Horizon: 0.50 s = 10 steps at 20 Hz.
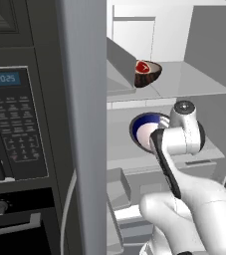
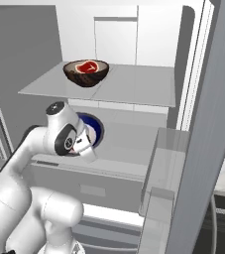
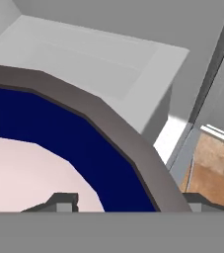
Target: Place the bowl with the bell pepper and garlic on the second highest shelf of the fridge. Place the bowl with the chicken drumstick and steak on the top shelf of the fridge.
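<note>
Blue bowl at the fridge [image 2: 203,149], nearly home.
Steak [image 2: 88,66] bowl rests near the top shelf [image 2: 134,84] left edge; the bowl with the bell pepper and garlic [image 1: 143,130] is over the second highest shelf [image 2: 129,144], gripper [image 3: 126,200] fingers astride its rim; grip unclear.

An open fridge [image 2: 203,99] with a white interior. A brown bowl [image 2: 86,73] holding a red steak [image 2: 88,66] sits on the top shelf [image 2: 134,87]. A dark blue bowl [image 1: 143,130], tipped toward the viewer, is over the shelf below [image 2: 129,149].
</note>
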Available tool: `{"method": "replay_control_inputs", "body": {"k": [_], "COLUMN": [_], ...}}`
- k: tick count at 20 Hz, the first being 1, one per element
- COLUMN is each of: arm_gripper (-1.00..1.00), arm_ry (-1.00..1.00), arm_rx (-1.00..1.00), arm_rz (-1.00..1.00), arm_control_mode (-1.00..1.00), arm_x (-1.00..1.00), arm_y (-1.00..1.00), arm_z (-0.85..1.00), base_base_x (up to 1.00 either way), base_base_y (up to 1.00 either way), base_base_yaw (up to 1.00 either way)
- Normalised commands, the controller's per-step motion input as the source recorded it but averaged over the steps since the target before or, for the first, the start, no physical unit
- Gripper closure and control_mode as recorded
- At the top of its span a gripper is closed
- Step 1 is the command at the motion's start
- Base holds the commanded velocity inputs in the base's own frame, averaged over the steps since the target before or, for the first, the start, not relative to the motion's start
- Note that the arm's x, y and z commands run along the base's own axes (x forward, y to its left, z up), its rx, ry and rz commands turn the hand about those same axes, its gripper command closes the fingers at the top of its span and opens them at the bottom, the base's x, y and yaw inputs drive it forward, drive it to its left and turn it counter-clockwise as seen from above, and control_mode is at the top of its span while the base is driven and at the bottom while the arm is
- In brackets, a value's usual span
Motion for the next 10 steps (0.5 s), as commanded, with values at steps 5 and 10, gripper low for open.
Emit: {"method": "replay_control_inputs", "body": {"k": [5,10], "arm_gripper": [1.00,1.00], "arm_ry": [0.00,0.00], "arm_rx": [-0.02,-0.03], "arm_rz": [0.00,-0.01], "arm_control_mode": [-1.00,-1.00], "arm_x": [1.00,1.00], "arm_y": [0.00,0.00], "arm_z": [-0.52,-0.29], "base_base_x": [0.00,0.00], "base_base_y": [0.00,0.00], "base_base_yaw": [0.00,0.00]}}
